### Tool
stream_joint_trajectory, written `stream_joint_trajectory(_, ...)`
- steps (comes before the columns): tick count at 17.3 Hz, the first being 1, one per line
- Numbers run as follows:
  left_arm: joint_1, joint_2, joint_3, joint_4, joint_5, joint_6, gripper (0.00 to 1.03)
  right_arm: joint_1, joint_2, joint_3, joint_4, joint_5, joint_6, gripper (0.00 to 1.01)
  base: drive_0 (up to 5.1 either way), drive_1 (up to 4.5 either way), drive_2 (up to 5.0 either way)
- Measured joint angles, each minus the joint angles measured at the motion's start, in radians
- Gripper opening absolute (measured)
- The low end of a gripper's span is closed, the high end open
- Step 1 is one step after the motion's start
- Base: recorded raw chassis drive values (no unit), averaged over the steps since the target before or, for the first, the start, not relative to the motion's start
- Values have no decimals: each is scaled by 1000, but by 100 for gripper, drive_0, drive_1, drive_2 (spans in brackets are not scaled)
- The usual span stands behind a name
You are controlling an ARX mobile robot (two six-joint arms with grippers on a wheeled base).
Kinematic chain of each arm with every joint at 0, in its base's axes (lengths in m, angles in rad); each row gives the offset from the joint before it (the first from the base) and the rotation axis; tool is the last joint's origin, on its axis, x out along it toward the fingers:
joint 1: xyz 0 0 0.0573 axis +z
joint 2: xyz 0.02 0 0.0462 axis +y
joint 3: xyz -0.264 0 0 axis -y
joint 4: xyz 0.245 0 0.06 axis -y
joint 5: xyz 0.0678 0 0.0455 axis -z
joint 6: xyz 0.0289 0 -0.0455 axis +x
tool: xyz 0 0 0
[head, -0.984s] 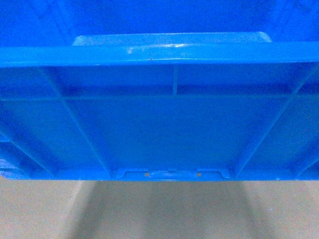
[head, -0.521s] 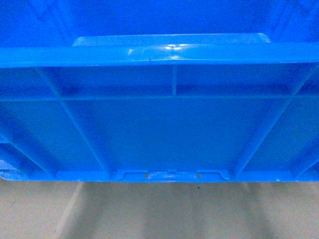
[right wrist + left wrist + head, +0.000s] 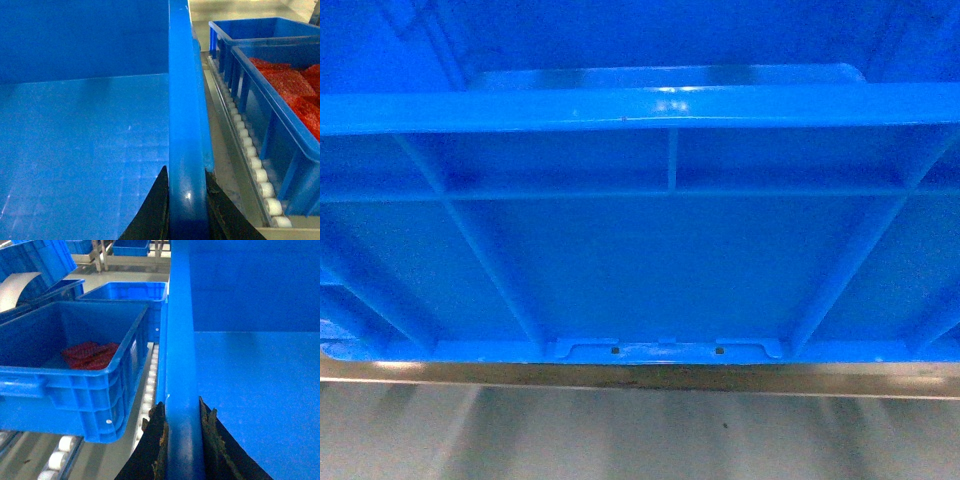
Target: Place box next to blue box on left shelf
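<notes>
Together we held the box [image 3: 660, 270] over the left shelf [image 3: 250, 155], left gripper [image 3: 183, 440] and right gripper [image 3: 186, 210] each clamped on a side rim, neighbouring blue crates [image 3: 75, 365] near either side.

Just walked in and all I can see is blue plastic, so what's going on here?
The robot is carrying a big empty blue box with both arms. The left hand is clamped on the box's left rim and the right hand on its right rim. It is at the left shelf, a roller rack, going between two other blue crates, one to its left and one to its right, both holding red material. Whether it rests on the rollers yet is unclear.
</notes>
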Motion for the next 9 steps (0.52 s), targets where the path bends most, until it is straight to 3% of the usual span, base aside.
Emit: stream_joint_trajectory(9,0,0,0,0,1,0,12,0,0,0,0,0,0,10,6,383,-371)
